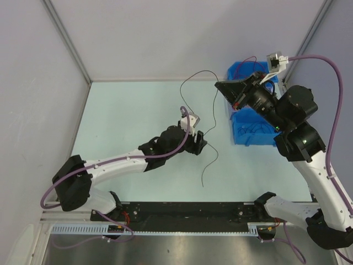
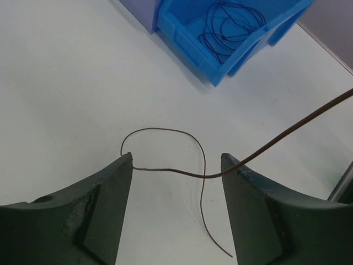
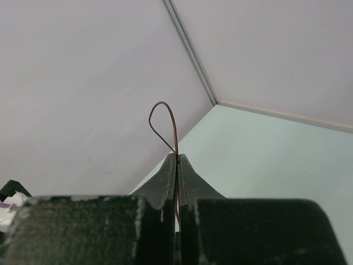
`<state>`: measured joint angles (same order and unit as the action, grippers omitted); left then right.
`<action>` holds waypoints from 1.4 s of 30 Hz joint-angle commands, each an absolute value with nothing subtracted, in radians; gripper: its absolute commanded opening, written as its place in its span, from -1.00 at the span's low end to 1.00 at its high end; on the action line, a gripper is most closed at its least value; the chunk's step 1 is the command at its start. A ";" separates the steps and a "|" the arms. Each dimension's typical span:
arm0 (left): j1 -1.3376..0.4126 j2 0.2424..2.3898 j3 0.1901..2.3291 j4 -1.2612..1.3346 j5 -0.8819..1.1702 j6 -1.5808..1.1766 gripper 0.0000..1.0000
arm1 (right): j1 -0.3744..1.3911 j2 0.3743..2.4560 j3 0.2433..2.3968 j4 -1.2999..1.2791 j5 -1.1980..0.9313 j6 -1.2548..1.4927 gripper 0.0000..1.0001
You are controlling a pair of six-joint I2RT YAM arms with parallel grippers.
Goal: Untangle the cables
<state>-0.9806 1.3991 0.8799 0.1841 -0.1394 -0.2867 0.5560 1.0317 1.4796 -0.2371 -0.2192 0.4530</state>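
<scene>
A: Layout?

B: Pale table (image 1: 138, 110). Blue bin (image 2: 193, 47) on the far right side with coiled cables (image 2: 229, 25) inside. One dark red cable (image 2: 171, 172) is out of the bin. It runs from the right gripper (image 3: 177, 157) up by the bin, across to the left gripper (image 2: 176, 159), and its tail trails on the table toward the near edge.

A: Jaws?

B: Right is pinched tight on the dark red cable, with a small loop (image 3: 160, 102) poking past the tips. Left is gaping wide, with the wire crossing the gap and nothing clamped.

A: Handling?

B: My read is near weightless, thin and springy. It holds its curl, so it probably won't lie flat when released. The jacket looks smooth and will likely slide through a loose pinch. A hard yank could tighten the curl into a knot.

A: Where to grab?

B: The cable crosses over itself between the left fingers. I'd take the single strand to one side of that crossing, never both strands. Close fully, since a wire this thin needs tip-to-tip contact.
</scene>
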 commanded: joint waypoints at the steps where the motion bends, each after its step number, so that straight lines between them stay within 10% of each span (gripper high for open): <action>1: -0.996 1.417 0.937 0.225 -0.212 -0.241 0.29 | 0.542 1.006 1.509 -0.236 -0.233 0.463 -1.00; 13: -1.003 1.381 0.974 0.200 -0.235 -0.219 -0.99 | 0.474 0.991 1.509 -0.285 -0.198 0.460 -1.00; 26: -0.988 1.140 1.228 -0.146 -0.226 -0.206 -0.99 | 0.357 1.063 1.416 -0.488 -0.090 0.514 -1.00; 42: -0.977 1.109 1.376 -0.215 -0.196 -0.195 -0.99 | 0.621 1.196 1.310 -0.564 -0.071 0.518 -1.00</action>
